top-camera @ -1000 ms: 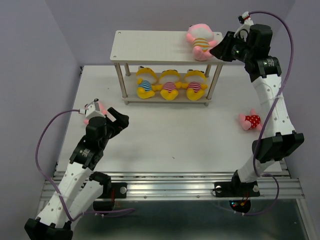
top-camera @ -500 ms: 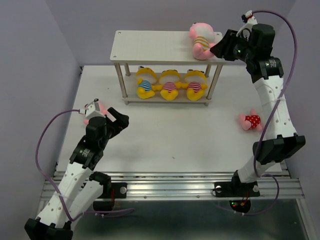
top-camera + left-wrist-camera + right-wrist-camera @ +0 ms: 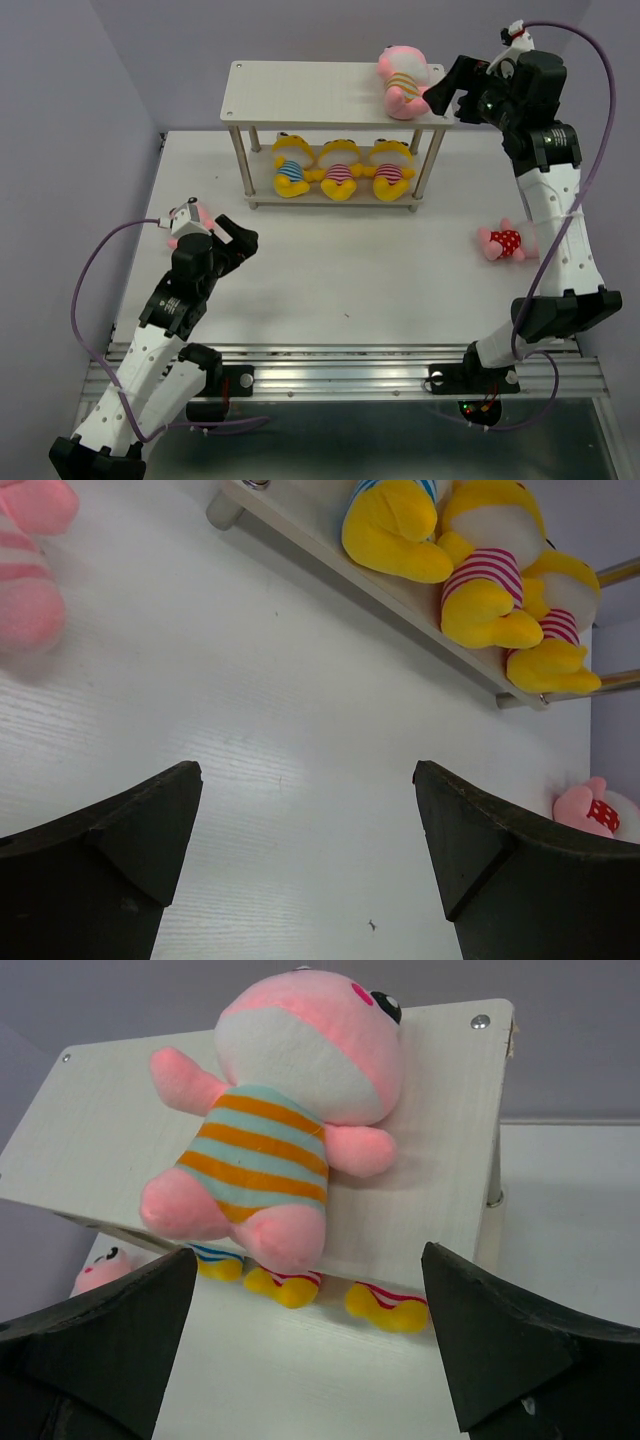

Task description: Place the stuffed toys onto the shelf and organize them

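Observation:
The shelf [image 3: 310, 85] stands at the back of the table. A pink stuffed toy in an orange-and-blue striped outfit [image 3: 403, 80] [image 3: 280, 1130] lies on the right end of its top board [image 3: 440, 1090]. Three yellow toys [image 3: 339, 168] [image 3: 485, 570] sit side by side on the lower board. My right gripper [image 3: 448, 92] [image 3: 308, 1255] hangs open just right of the striped toy, holding nothing. A pink polka-dot toy [image 3: 500, 241] [image 3: 592, 810] lies on the table at the right. Another pink toy [image 3: 190, 222] [image 3: 30, 570] lies beside my open, empty left gripper [image 3: 238, 238] [image 3: 306, 770].
The white table [image 3: 330, 280] is bounded by purple walls at the left, back and right. A metal rail [image 3: 350, 365] carrying the arm bases runs along its near edge. Purple cables loop from both wrists.
My right gripper has opened, let go of the pink striped toy and drawn back to the right. The toy stays on the top board. The left arm has not moved.

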Available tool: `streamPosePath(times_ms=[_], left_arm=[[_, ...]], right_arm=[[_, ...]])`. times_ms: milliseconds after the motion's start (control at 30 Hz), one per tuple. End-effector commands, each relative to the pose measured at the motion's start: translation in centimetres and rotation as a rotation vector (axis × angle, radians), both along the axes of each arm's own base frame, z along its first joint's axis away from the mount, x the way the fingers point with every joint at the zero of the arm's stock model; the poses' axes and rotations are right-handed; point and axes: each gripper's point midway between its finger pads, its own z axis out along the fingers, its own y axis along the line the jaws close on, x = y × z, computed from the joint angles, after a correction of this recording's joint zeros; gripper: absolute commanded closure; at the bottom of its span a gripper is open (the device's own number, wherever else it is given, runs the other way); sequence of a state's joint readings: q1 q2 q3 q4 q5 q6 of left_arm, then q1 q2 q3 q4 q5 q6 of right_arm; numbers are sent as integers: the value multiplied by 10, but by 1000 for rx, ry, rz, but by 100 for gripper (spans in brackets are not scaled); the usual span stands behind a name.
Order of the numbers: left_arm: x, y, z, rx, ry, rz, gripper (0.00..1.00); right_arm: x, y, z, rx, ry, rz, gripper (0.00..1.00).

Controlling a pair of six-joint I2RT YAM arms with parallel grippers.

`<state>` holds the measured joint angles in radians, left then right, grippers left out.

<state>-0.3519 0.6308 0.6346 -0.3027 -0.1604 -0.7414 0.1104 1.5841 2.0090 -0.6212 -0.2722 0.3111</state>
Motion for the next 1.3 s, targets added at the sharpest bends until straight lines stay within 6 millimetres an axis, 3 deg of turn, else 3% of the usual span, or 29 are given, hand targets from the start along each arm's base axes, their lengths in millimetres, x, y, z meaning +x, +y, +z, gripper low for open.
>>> streamPosePath(times_ms=[0, 200, 267, 300, 400, 467, 500, 533, 633, 700, 733, 767, 867, 1033, 1267], left_arm=[[4, -3, 21, -12, -72, -15, 1], [2, -5, 22, -20, -80, -31, 1], [1, -9, 22, -28, -83, -54, 1], [1, -10, 23, -30, -87, -60, 1], [1, -14, 19, -28, -71, -80, 1], [0, -18, 15, -33, -61, -100, 1], [0, -18, 15, -35, -65, -103, 1], [0, -18, 14, -35, -62, -103, 1], [1, -17, 13, -32, -60, -96, 1], [2, -19, 13, -36, -65, -101, 1], [2, -19, 14, -35, -68, -104, 1], [2, -21, 15, -37, -69, -113, 1], [1, -24, 13, -40, -66, -135, 1], [0, -25, 8, -42, -56, -141, 1], [1, -25, 9, -41, -58, -138, 1]], right_arm=[[-25, -21, 35, -5, -96, -102, 0], [-62, -68, -1, -5, 12, -370, 0], [-80, -93, -16, -2, 63, -515, 0], [-83, -101, -43, -13, 124, -571, 0], [-105, -126, -74, -6, 180, -719, 0], [-118, -141, -109, -29, 264, -790, 0], [-126, -142, -115, -33, 277, -796, 0], [-132, -147, -136, -50, 326, -817, 0], [-149, -156, -172, -56, 406, -854, 0], [-166, -164, -219, -55, 504, -898, 0], [-164, -166, -218, -44, 500, -906, 0], [-167, -165, -237, -55, 538, -903, 0], [-160, -165, -258, -24, 580, -908, 0], [-151, -185, -275, -26, 612, -1025, 0], [-141, -201, -303, -19, 668, -1061, 2]])
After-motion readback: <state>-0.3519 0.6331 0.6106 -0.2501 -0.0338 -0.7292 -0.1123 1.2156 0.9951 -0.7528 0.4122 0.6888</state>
